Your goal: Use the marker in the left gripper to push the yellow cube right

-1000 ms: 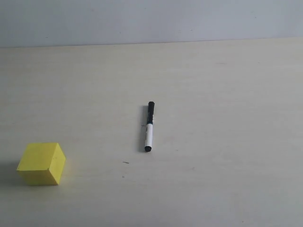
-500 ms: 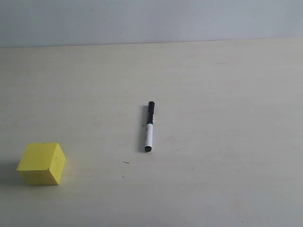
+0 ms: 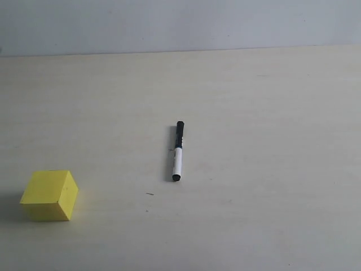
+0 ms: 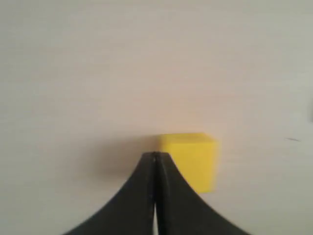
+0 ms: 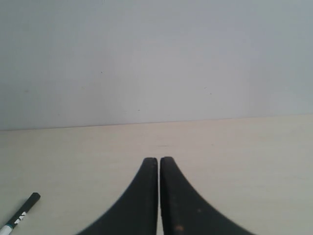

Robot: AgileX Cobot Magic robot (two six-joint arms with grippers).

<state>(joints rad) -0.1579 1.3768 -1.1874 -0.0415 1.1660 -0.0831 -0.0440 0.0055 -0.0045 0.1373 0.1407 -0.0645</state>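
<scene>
Fingers on the left arm, how do they stand?

The left fingers (image 4: pixel 139 196) are pressed together to a single point, with nothing pinched between them. They are black, smooth and curved, flaring wide toward the camera. They point down over the tabletop (image 3: pixel 271 113), with the yellow cube (image 3: pixel 49 195) just past their tips.

And the right fingers (image 5: pixel 144 196)?

Same shape, closed on nothing, with only a hairline slit between them. They aim level across the tabletop toward the pale wall (image 3: pixel 169 22).

Where is the marker (image 3: pixel 178 151)?

It lies flat near the middle of the tabletop, well apart from the cube and to its right. Black cap toward the wall, white barrel, black end nearer the exterior camera.

What are the surfaces like?

The cube is matte, sharp-edged and plain. The tabletop is pale cream with a faint grain and a few specks.

What is hard to make out?

One left finger covers part of the cube. The right wrist view cuts the marker off at the frame edge. Its label is too small to read, and the arms behind the fingers are out of view.
</scene>
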